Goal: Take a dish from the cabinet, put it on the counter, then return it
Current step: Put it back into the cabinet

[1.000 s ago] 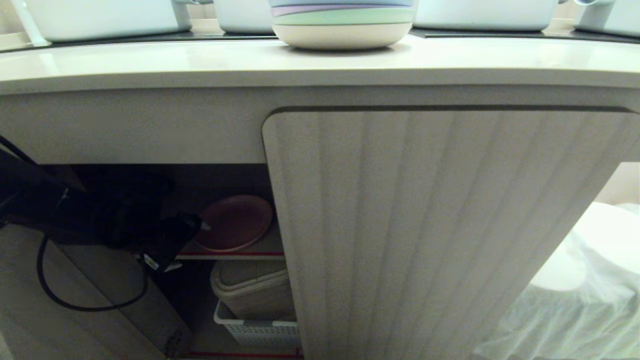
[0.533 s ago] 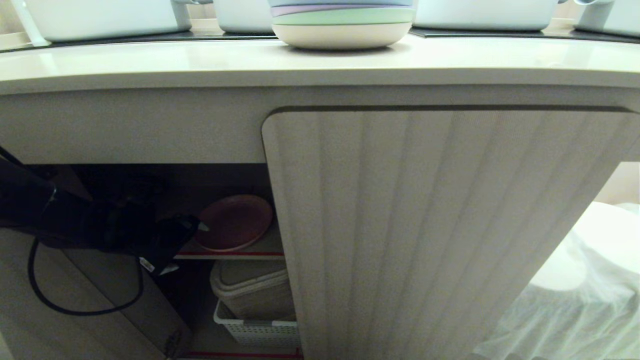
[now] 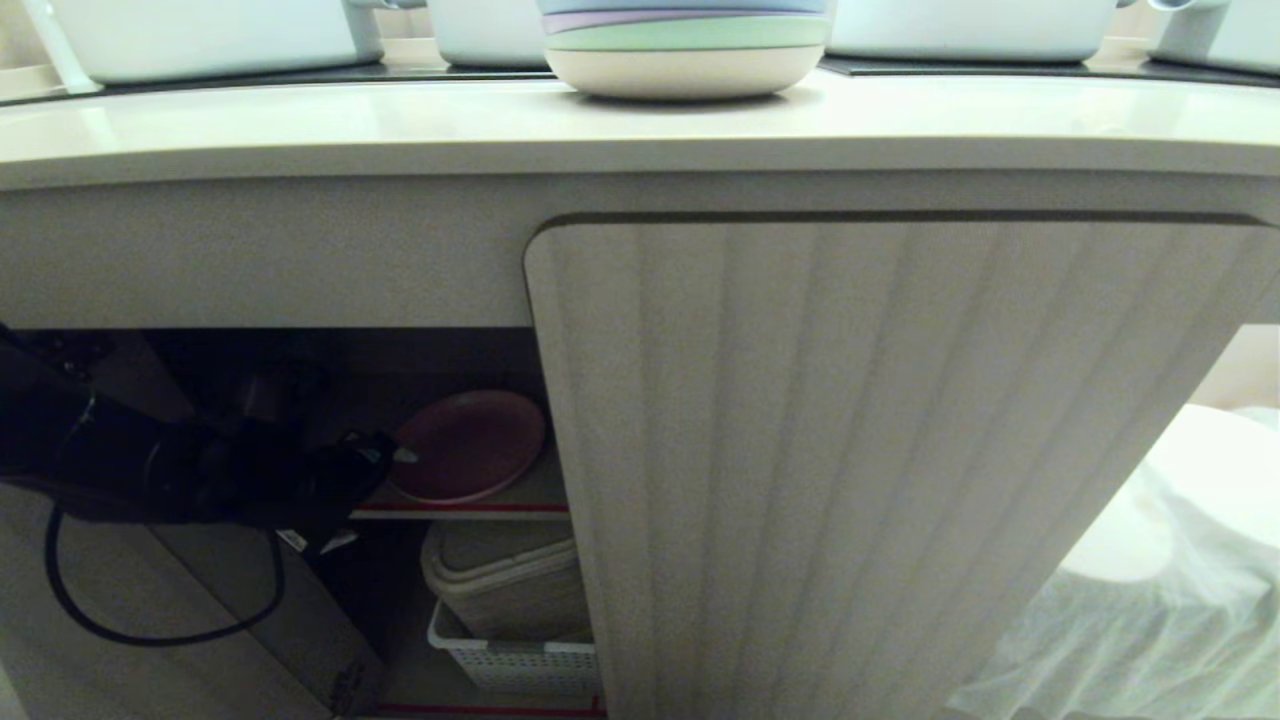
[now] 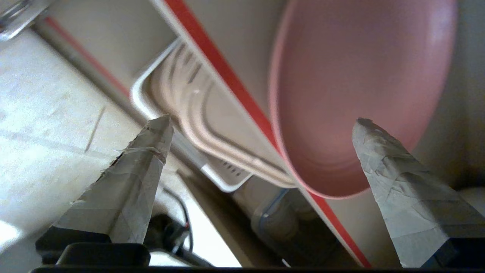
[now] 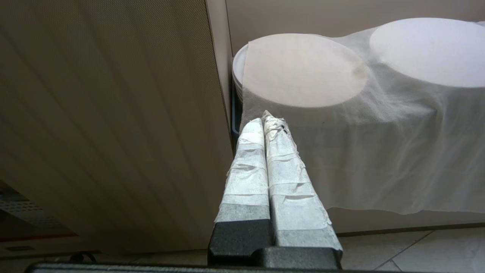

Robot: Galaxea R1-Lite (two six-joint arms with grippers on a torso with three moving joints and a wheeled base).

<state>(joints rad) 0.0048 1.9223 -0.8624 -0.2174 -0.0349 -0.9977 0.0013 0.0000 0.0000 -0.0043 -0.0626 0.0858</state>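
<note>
Head view, left to right: the black left arm reaches in from the left edge into the open left bay of the low cabinet (image 3: 880, 450), whose pale beige, vertically fluted, round-cornered right door is closed. The left gripper (image 3: 385, 462) sits at the front of the upper grey shelf with a red front edge (image 3: 460, 510), just beside the near-left rim of the round, shallow pink plastic dish (image 3: 470, 445), which lies flat on that shelf inside the cabinet. In the left wrist view, the left gripper (image 4: 261, 123) has its two tape-wrapped fingers (image 4: 140, 167) spread wide with nothing between them; the dish (image 4: 360, 87) lies ahead of the gap, one fingertip overlapping its rim in the picture, though contact cannot be told. Below the shelf stands a white perforated plastic basket (image 3: 515, 660) holding stacked beige lidded containers (image 3: 500, 580). Above, on the long cream-beige counter (image 3: 300, 125) with a rounded front edge, rests a stack of pastel plates (image 3: 685, 45), flanked by white pots on black inset panels. At far right, a white cloth (image 3: 1150, 590) drapes round objects beside the cabinet. Right wrist view: the right gripper (image 5: 267, 121) hangs beside the closed door, tape-wrapped fingers pressed together and empty, before the cloth (image 5: 379, 151).
</note>
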